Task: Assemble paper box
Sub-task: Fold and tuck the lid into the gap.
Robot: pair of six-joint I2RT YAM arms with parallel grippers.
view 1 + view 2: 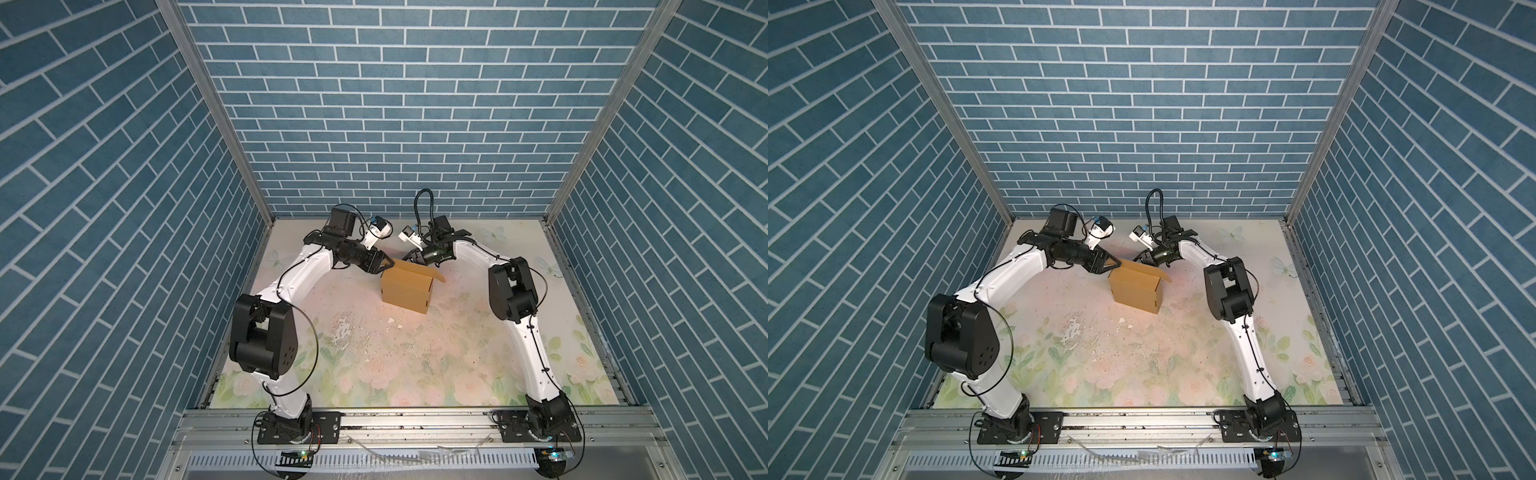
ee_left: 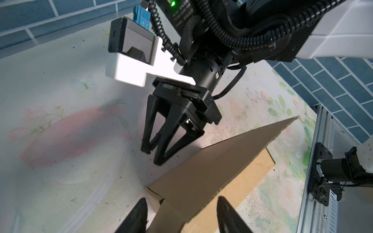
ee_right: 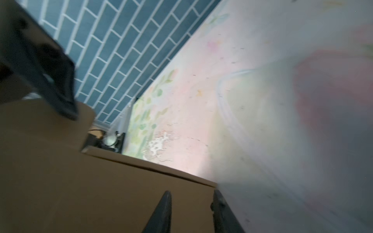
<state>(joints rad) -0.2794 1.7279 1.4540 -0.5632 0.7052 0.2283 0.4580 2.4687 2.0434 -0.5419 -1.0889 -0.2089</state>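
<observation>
While the paper box [image 1: 405, 291] stands on the floral table [image 1: 374, 365] just below centre in both top views, the left gripper [image 1: 389, 263] straddles its raised flap [image 2: 222, 161], jaws apart and unclamped, and the right gripper [image 1: 410, 260] just beyond gapes narrowly, empty.

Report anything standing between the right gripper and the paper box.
Nothing visible does: the right gripper hangs right beside the paper box, and no other object lies between them.
</observation>
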